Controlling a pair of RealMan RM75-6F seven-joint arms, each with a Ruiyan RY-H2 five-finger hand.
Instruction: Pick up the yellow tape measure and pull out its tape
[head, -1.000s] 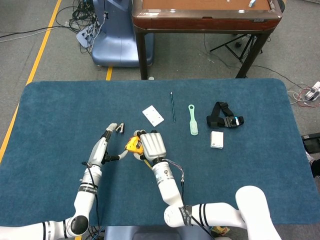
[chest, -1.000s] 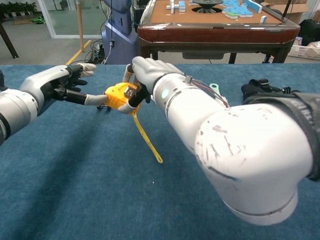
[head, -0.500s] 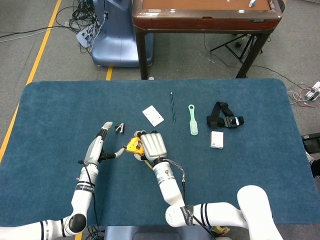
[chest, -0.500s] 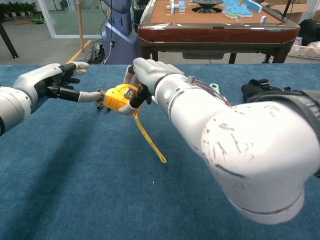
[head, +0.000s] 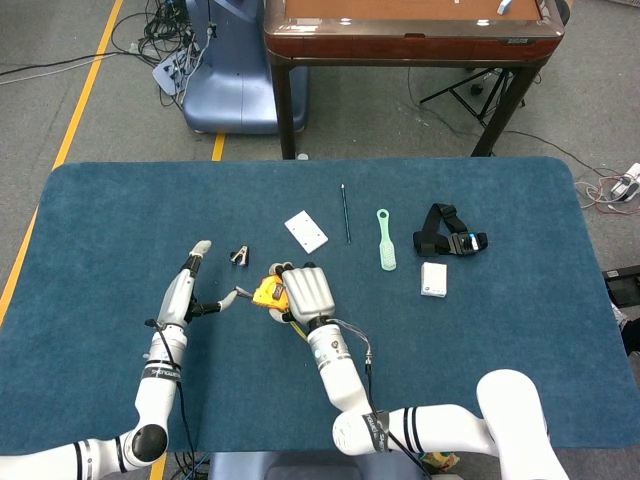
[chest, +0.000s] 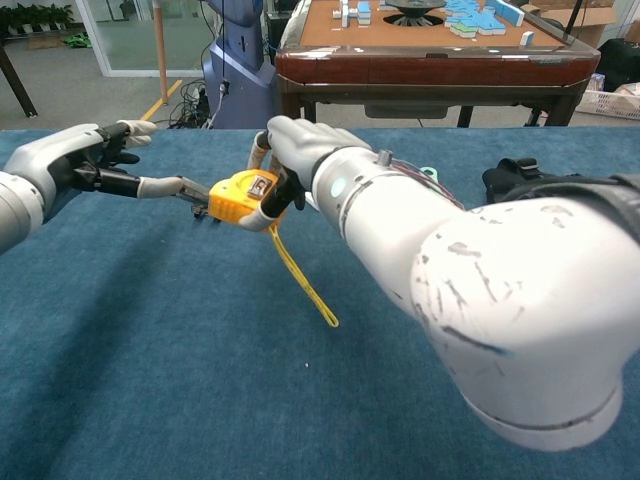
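My right hand grips the yellow tape measure just above the blue table, left of centre. In the chest view the same right hand wraps the case from behind, and a yellow wrist strap dangles from the case to the cloth. My left hand is further left, with one finger stretched toward the case. In the chest view the left hand holds the tape's end. A short dark length of tape spans the gap to the case.
Behind the hands lie a small black clip, a white card, a thin pen, a green brush, a black strap and a small white box. A wooden table stands beyond the far edge.
My left hand has moved left, away from the tape measure, and a short length of tape now shows between them. The right hand with the case has hardly moved.
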